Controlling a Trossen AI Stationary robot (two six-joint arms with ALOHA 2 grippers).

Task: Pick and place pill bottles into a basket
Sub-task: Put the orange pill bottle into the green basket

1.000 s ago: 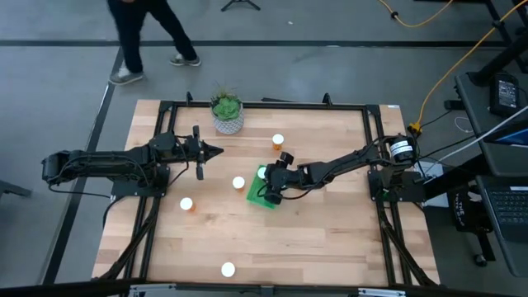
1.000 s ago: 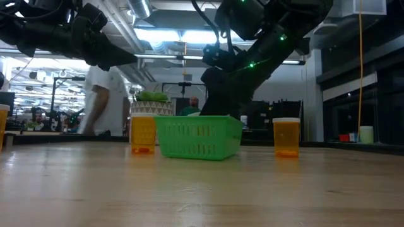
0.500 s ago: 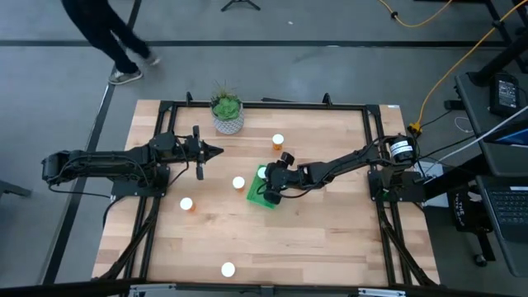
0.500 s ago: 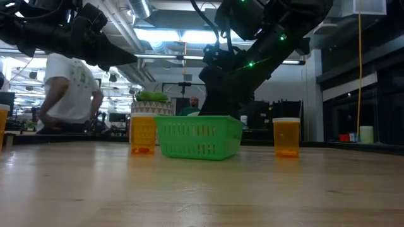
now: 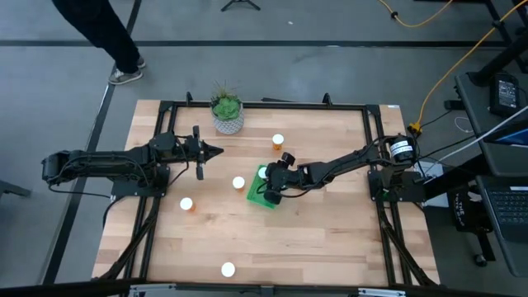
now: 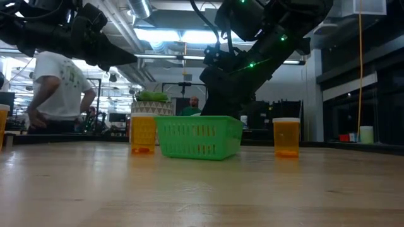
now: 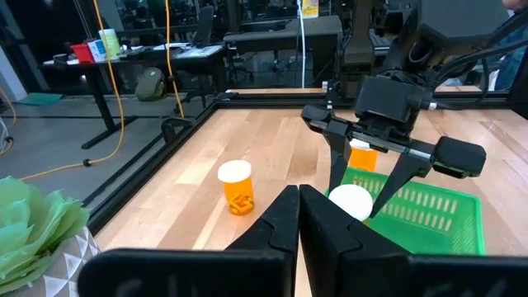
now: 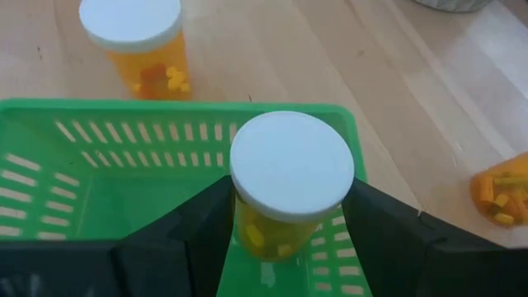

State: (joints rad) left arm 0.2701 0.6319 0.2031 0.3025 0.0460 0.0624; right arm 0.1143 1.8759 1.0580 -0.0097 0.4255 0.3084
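Observation:
A green basket (image 5: 266,199) sits at the table's middle. Slanting down over its far end is my right gripper (image 5: 265,181), part open around an orange pill bottle with a white cap (image 8: 290,165). Other pill bottles stand loose on the wood: one left of the basket (image 5: 238,183), one toward the far edge (image 5: 278,140), one at the left (image 5: 187,204) and one near the front edge (image 5: 228,269). My left gripper (image 5: 216,151) hangs shut and empty above the table, far left of the basket. My right gripper has the pill bottle's orange body just under the cap (image 8: 250,235) between its two fingers (image 8: 202,219). The fingers slant down from the table's right side. The bottle sits inside the basket's outline (image 7: 429,219), cap up; the basket wall hides its bottom.
A white pot with a green plant (image 5: 227,116) stands near the far edge. Another orange bottle (image 7: 364,155) shows just behind my right gripper. A person (image 6: 60,88) moves beyond the table's far left corner. Bare wood lies toward the near and right edges.
Both arms and all bottles have stayed where they were. The person beyond the far edge has walked toward the left.

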